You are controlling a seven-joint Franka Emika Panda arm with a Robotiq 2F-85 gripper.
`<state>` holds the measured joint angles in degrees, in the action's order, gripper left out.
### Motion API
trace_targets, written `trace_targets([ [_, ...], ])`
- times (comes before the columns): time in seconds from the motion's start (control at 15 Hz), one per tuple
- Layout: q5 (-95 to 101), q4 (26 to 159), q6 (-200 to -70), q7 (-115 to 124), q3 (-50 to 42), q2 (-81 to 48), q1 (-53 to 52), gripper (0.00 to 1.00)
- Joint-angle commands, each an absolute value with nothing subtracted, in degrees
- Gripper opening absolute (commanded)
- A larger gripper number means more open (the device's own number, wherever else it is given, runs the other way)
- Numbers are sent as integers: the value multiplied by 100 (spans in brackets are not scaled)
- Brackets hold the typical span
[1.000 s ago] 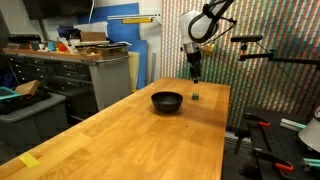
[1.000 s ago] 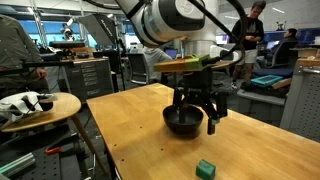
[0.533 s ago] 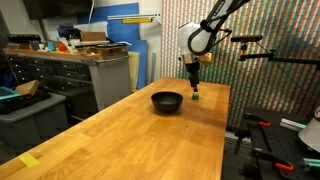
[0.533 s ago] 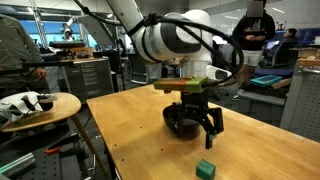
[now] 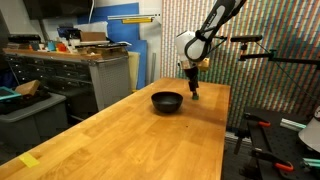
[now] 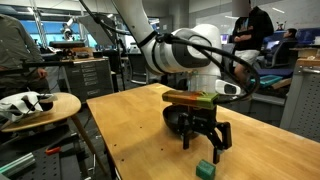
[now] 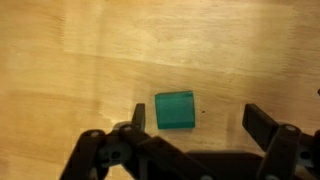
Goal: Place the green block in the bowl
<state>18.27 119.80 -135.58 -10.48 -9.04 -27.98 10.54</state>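
The green block (image 7: 175, 110) is a small dark-green cube lying on the wooden table. In the wrist view it sits between my open fingers, close to the left finger. In an exterior view it lies near the table's front edge (image 6: 206, 169), just below my gripper (image 6: 203, 146). The gripper is open and hangs low above the block. The black bowl (image 5: 167, 101) stands on the table beside the gripper (image 5: 193, 91); the arm partly hides it in an exterior view (image 6: 180, 118). I can just make out the block in the exterior view with the striped wall.
The long wooden table (image 5: 130, 135) stretches toward the camera. A grey cabinet with clutter (image 5: 85, 70) stands beside it. A round stool table with a white object (image 6: 35, 105) stands off the table's side. People and desks are in the background.
My gripper has moved down and away from the bowl toward the green block, ending low over it. The block and bowl have not moved.
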Motion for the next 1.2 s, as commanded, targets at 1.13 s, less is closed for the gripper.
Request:
trace_targets([
  [1.13,1288,11172,-12922,-1478,-869,-3494,1410,60],
])
